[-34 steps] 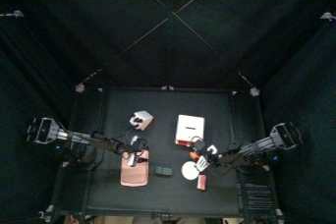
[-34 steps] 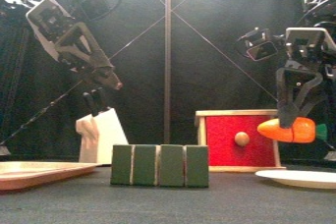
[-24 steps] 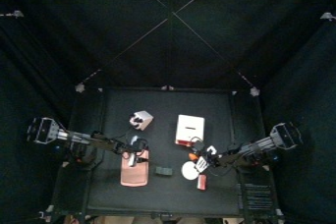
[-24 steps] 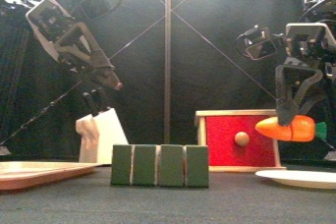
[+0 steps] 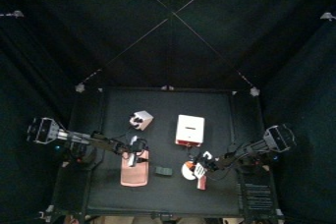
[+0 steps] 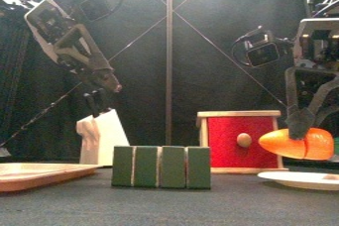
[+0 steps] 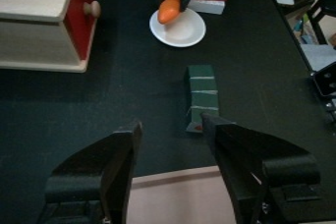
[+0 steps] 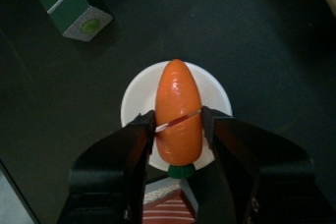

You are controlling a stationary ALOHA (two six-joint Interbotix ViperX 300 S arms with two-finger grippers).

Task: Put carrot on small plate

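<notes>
A: The carrot [image 8: 179, 113] hangs in the right gripper [image 8: 182, 140], directly above the plate [image 8: 141, 87] and not yet touching it. In the front view there is a small gap between the carrot [image 6: 299, 143] and the plate [image 6: 299, 179].

B: How does the gripper hold it?

A: The jaws stand quite wide and press the middle from both sides, at the cut line. The pointed end sticks out free.

B: Does it look heavy?

A: It seems light and stiff, probably a plastic toy. It does not bend or sag. The skin looks smooth and a little glossy, so it can slip or roll.

B: So where is the best place to hold it?

A: At the middle, as now. The tip is too narrow.

B: And the left gripper [image 7: 171, 144]?

A: Its jaws are apart and empty, above the pink tray [image 7: 171, 196], near the green block [image 7: 202, 91].
</notes>
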